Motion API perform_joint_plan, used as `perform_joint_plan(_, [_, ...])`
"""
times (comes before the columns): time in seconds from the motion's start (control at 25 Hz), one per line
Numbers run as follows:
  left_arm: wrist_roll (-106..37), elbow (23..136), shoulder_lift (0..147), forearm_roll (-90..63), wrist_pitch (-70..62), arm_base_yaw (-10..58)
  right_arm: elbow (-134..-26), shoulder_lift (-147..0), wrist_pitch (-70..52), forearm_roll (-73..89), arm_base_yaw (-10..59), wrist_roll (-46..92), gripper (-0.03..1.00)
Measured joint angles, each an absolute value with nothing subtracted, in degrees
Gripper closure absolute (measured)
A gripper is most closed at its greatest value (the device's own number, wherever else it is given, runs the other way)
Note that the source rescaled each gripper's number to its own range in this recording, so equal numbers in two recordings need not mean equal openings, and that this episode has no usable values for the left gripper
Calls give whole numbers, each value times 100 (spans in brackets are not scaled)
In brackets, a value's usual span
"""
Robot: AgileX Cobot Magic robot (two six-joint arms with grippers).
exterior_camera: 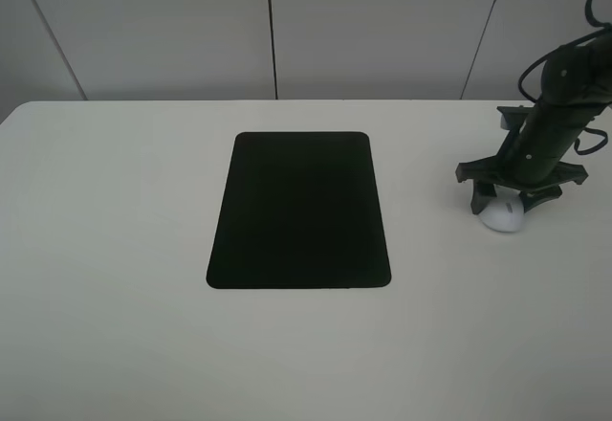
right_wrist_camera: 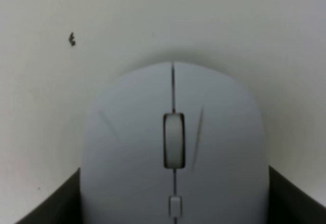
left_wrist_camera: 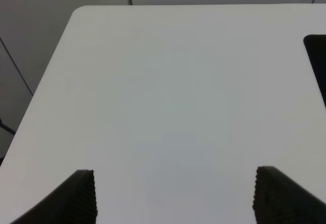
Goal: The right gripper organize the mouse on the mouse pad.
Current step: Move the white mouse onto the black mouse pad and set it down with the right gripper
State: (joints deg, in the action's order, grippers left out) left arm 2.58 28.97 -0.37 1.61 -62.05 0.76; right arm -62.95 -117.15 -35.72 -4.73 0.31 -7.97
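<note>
The white mouse (exterior_camera: 502, 215) lies on the white table at the right, well apart from the black mouse pad (exterior_camera: 298, 210) in the middle. My right gripper (exterior_camera: 505, 201) is lowered over the mouse, with its jaws spread wide on either side of it. In the right wrist view the mouse (right_wrist_camera: 175, 152) with its grey scroll wheel fills the space between the two black fingers (right_wrist_camera: 51, 206), and I see no squeeze on it. My left gripper (left_wrist_camera: 174, 196) is open and empty above bare table. A corner of the pad (left_wrist_camera: 318, 61) shows in the left wrist view.
The table's far edge (exterior_camera: 287, 102) meets a grey panelled wall. The table's far left corner (left_wrist_camera: 81, 11) shows in the left wrist view. A small dark speck (right_wrist_camera: 72, 39) marks the table beyond the mouse.
</note>
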Motion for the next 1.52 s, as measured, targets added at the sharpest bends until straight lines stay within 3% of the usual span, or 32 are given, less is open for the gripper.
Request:
perform_joint_plan(0.36, [258, 2897, -37, 161, -6205, 76, -6805, -11399, -4375, -695, 345, -1376, 92])
perform_joint_plan(0.84, [258, 2897, -37, 161, -6205, 76, -7995, -11275, -4902, -859, 2209, -2462, 92])
perform_joint_plan(1.52, [258, 2897, -37, 161, -6205, 76, -10728, -13324, -5696, -849, 3780, -2922, 92])
